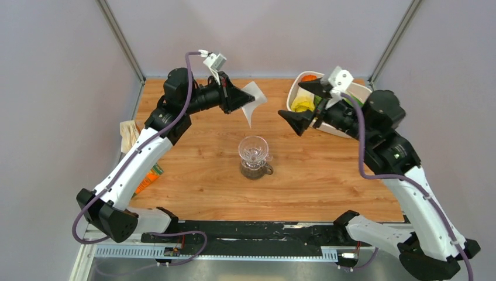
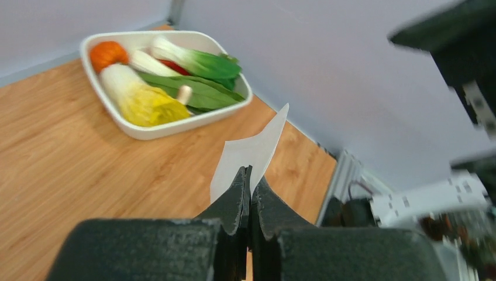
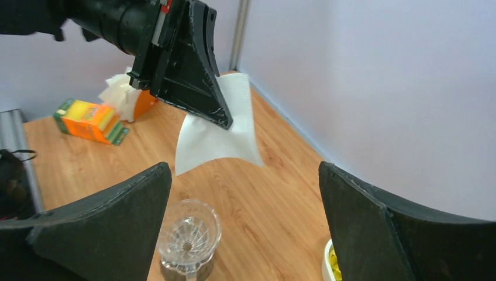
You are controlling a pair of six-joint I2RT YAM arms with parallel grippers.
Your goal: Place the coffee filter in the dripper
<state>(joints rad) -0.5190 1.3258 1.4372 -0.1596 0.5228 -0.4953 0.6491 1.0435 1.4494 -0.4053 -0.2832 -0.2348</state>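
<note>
The white coffee filter hangs in the air above the back of the table, pinched at one edge by my left gripper, which is shut on it. In the left wrist view the filter sticks out past the closed left gripper. The clear ribbed dripper sits on a small glass jug mid-table, below and in front of the filter. My right gripper stands wide open to the right of the filter and holds nothing. In the right wrist view the filter hangs above the dripper, and the right gripper frames both.
A white dish of toy vegetables stands at the back right, just behind the right gripper; its rim shows in the left wrist view. An orange packet and a stack of paper filters lie along the left edge.
</note>
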